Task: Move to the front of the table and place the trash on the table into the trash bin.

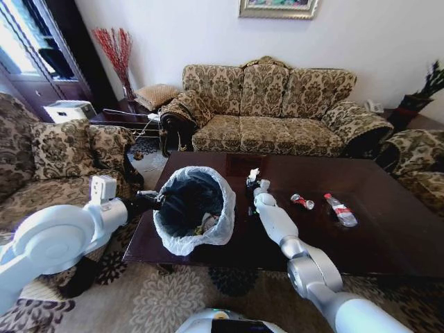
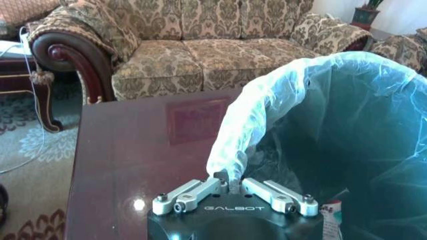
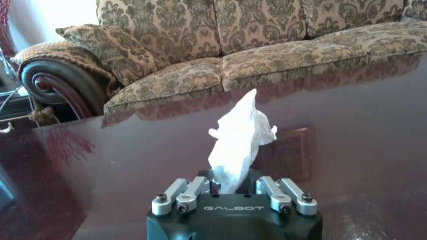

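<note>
The robot is standing at the near long edge of the table (image 1: 388, 236), one dark glossy surface with a sofa (image 1: 277, 111) beyond its far edge.

One trash bin (image 1: 191, 208) is sitting on the table near the near-left corner, its translucent white bag (image 2: 267, 105) folded over the rim. The left gripper (image 2: 230, 189) is reaching in from the left edge and its jaws are closing narrowly on the bag-covered rim, pinching it. At least one scrap of litter (image 1: 207, 223) is lying in the bottom of the bin; how many pieces are in there cannot be told.

The right gripper (image 3: 230, 186) is hovering over the middle of the table, just beside the bin on its right, and its jaws are holding one crumpled white wrapper (image 3: 239, 137), which is sticking up out of them. In the head view the same wrapper (image 1: 253, 175) is showing at the tip of the right arm.

Two pieces of trash are lying on the surface toward the right edge: one crushed red can (image 1: 302, 202) and, just to the right of it, one clear plastic bottle (image 1: 340, 209) with a red label, lying on its side. The two are near each other but apart.
</note>
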Available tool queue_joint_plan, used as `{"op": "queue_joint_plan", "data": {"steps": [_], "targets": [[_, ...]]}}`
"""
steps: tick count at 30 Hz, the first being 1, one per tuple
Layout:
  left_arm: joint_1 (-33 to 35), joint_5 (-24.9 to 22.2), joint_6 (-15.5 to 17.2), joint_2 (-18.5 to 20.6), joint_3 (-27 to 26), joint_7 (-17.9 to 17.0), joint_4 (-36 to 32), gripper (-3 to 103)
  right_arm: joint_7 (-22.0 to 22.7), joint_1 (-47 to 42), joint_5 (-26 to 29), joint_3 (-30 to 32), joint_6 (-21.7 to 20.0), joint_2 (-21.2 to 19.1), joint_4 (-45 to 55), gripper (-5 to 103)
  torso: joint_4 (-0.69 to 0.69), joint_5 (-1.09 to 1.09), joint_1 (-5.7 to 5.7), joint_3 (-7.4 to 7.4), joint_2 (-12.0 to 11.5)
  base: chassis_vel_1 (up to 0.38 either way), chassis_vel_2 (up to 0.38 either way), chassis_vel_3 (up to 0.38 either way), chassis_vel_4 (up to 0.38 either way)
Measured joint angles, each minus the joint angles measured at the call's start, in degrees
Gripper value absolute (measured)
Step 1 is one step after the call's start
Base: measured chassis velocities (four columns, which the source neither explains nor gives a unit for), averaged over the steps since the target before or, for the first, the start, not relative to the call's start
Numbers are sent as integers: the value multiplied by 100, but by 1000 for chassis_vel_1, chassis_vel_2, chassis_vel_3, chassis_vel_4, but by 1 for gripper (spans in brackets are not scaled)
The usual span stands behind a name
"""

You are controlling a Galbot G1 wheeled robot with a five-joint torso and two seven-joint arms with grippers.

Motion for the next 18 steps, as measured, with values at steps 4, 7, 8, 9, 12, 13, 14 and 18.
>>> {"op": "queue_joint_plan", "data": {"steps": [4,7,8,9,12,13,14,18], "targets": [[-6,0,-1,22,-18,0,-1,0,7,-99,6,-1,-7,-24,198,18,0,0,0,0,0,0,0,0,0],[-7,1,-2,36,-22,-1,0,0,14,-228,14,-5,-24,-69,459,10,0,0,0,0,0,0,0,0,0],[-9,1,-2,46,-24,-2,4,0,19,-319,15,-9,-34,-101,628,6,0,-1,0,0,0,0,0,0,0],[-9,1,-2,46,-24,-2,4,0,19,-319,15,-9,-34,-101,628,6,0,-1,0,0,0,0,0,0,0],[-13,1,-1,88,-29,-6,40,0,41,-669,15,-33,-111,-236,1276,1,0,0,0,0,0,0,0,0,0],[-13,1,-1,88,-29,-6,40,0,41,-669,15,-33,-111,-236,1276,1,0,0,0,0,0,0,0,0,0],[-15,1,-2,98,-30,-6,54,0,55,-775,13,-45,-132,-284,1504,1,-1,0,0,0,0,0,0,0,0],[-20,1,-2,141,-30,-8,131,0,81,-1357,-22,-100,-197,-564,2872,0,-1,1,0,0,0,0,0,0,0]]}}
